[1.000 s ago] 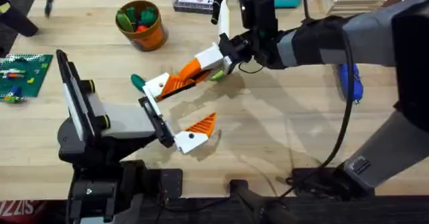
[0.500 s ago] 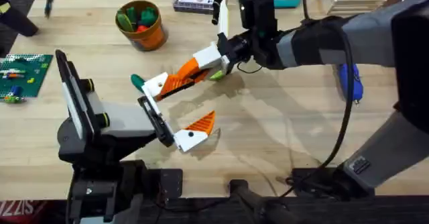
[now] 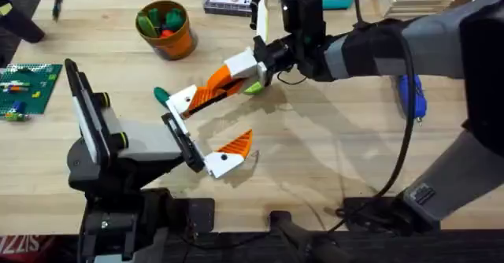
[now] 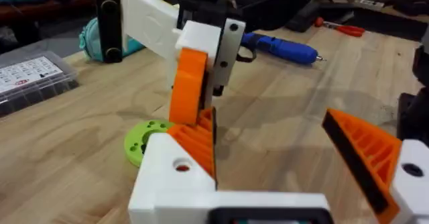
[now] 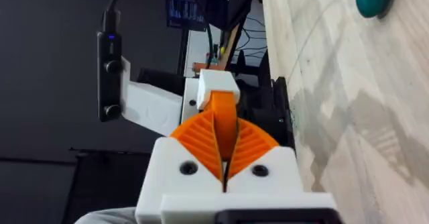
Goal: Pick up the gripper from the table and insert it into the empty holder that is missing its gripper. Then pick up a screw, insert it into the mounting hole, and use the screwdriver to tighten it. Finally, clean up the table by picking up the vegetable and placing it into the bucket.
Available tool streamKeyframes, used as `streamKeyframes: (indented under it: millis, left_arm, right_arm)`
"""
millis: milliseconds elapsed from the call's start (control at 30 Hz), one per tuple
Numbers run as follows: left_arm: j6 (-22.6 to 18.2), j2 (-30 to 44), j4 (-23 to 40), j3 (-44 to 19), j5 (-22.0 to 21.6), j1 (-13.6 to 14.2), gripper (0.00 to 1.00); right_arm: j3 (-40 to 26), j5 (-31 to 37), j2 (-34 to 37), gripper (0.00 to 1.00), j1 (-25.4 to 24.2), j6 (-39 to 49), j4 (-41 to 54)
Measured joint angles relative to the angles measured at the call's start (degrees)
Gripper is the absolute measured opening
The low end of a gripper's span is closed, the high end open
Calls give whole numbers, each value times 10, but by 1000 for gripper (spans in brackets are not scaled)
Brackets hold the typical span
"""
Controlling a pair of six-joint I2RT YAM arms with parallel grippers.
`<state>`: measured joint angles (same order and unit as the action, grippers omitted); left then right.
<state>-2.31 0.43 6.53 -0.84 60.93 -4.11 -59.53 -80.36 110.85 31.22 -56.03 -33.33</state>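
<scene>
— Orange gripper (image 3: 221,83), overhead: right gripper (image 3: 233,79) pinches it by the flat sides, pressing it at the holder (image 3: 183,101) below the bucket (image 3: 166,28).

— Left wrist view: the left gripper (image 4: 295,177) is spread. Right wrist view: stiff, light, ribbed plastic, so it shouldn't slip.

Orange ribbed gripper (image 3: 219,80) on white holder (image 3: 183,100); blue screwdriver (image 3: 410,96); orange bucket (image 3: 164,30); dark green vegetable (image 3: 161,96); light wood table (image 3: 331,153).
</scene>
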Motion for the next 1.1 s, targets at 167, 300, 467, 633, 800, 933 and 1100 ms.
streamKeyframes:
  millis: [167, 300, 467, 633, 800, 933, 1100]
  left_arm:
    - [0, 0, 0, 0, 0, 0, 978]
    - [0, 0, 0, 0, -1, -1, 978]
    - [0, 0, 0, 0, -1, -2, 977]
    - [1, 0, -1, 0, -5, -2, 976]
    - [2, 0, -1, 0, -9, -3, 977]
    - [2, 0, -1, 0, -9, -3, 976]
    - [2, 0, -1, 0, -9, -3, 976]
  right_arm:
    - [-1, 2, 0, 7, 1, -4, 0]
    - [-1, 4, 0, 7, 1, -6, 0]
    - [-1, 6, 0, 7, 2, -6, 0]
    - [-3, 11, 0, 7, 6, -6, -1]
    - [-4, 17, 0, 7, 8, -6, -1]
    - [-4, 17, 0, 7, 8, -6, -1]
    - [-4, 17, 0, 7, 8, -6, -1]
